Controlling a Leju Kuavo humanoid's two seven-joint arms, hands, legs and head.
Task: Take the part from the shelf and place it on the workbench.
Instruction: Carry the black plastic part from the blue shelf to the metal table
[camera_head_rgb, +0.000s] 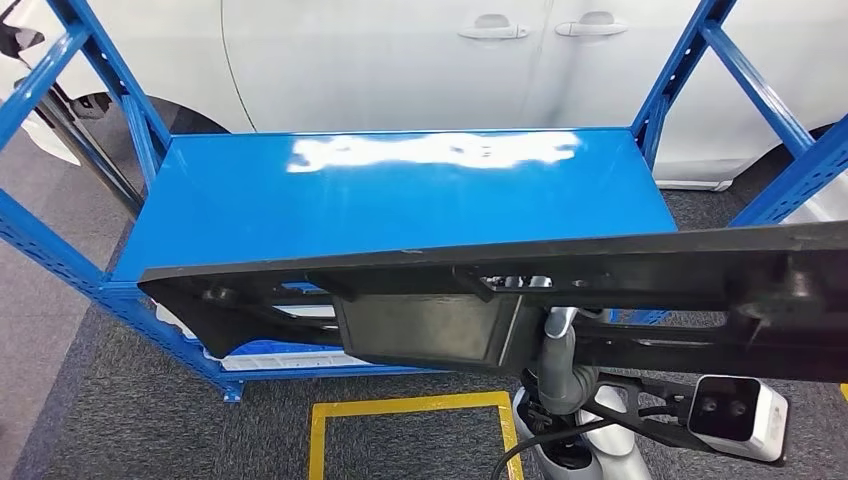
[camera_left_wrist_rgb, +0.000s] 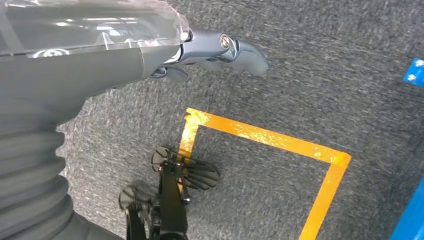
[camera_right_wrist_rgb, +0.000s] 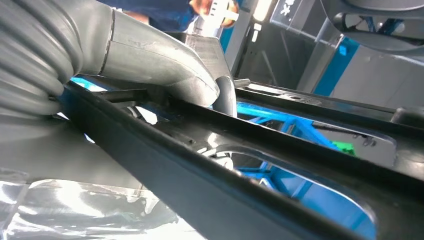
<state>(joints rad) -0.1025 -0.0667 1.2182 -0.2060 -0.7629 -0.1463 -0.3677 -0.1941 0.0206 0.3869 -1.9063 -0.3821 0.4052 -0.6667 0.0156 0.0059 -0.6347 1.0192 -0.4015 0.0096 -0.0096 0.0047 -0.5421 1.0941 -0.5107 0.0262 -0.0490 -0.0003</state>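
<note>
Part (camera_head_rgb: 560, 275): long black plastic panel with ribs and cutouts, held crosswise in front of the blue shelf (camera_head_rgb: 400, 195), spanning nearly the full head view and tilted slightly, its right end higher. It overlaps the shelf's front edge in the picture; cannot tell if it touches the shelf. A rectangular boxy section sits under its middle.

Right hand (camera_right_wrist_rgb: 200, 82): up under the part near its centre, grey thumb wrapped over a black bar of the part (camera_right_wrist_rgb: 260, 165), dark finger just beside it on the far side; the hand grips the bar. In the head view the right arm rises from below to the part's underside, with the wrist camera off to the right of it.

Left hand (camera_left_wrist_rgb: 220, 52): hanging low over grey carpet (camera_left_wrist_rgb: 325, 75), holding nothing. Thumb sticks out straight, one darker finger visible tucked beneath; cannot tell whether the fingers are spread or curled.

Yellow tape square (camera_head_rgb: 400, 410) on the carpet in front of the shelf. White car (camera_head_rgb: 450, 60) behind the shelf.
</note>
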